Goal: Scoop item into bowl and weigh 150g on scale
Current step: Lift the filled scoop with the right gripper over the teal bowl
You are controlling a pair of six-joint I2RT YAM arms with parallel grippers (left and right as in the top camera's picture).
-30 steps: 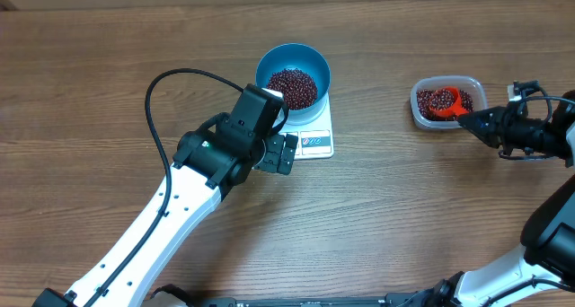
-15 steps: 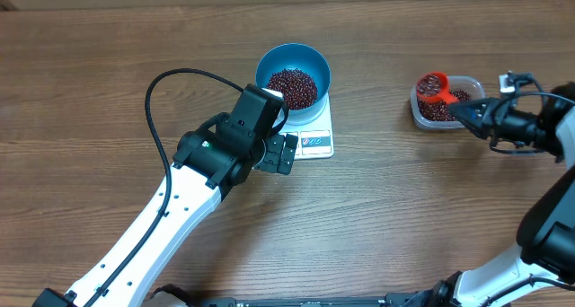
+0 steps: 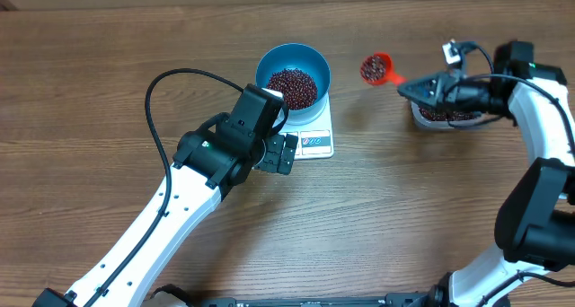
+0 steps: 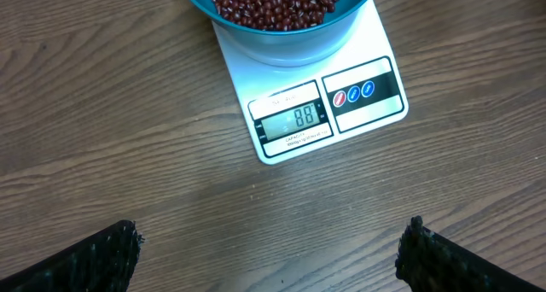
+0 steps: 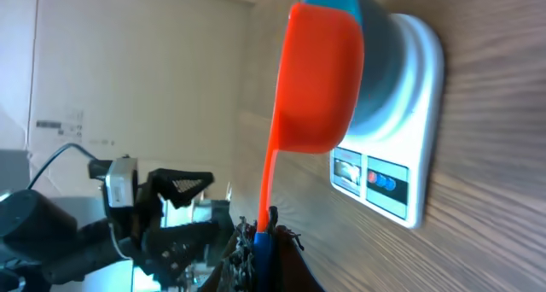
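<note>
Overhead, bowl (image 3: 293,74) sits on the scale (image 3: 316,138), upper centre of the frame, with a heap of beans (image 3: 293,88) in it. The bowl covers most of the platform and leaves the display edge clear, presumably so the reading stays legible.

Left wrist view: display (image 4: 294,117) shows 88. Judged against the target, the bowl is well short, so more scoops are needed.

Left hand (image 3: 280,153) hovers just below the scale's display edge, fully released, holding nothing. Its two fingers (image 4: 102,258) show only in the lower corners of the wrist view. This placement looks deliberate: the wrist camera points straight at the readout and the arm is clear of the pouring path.

Right hand (image 3: 418,87) is clenched on the handle of the red scoop (image 3: 375,69). The scoop is in the air at upper right, between tub (image 3: 445,117) and bowl and apart from both. It carries a load of beans and sits roughly level, which should keep them from spilling onto the counter (image 3: 108,74).

The tub is mostly hidden under the right arm, so I cannot tell how many beans are left in it.

Next move, as judged: carry the scoop over the bowl rim and tip slowly while watching the display.
</note>
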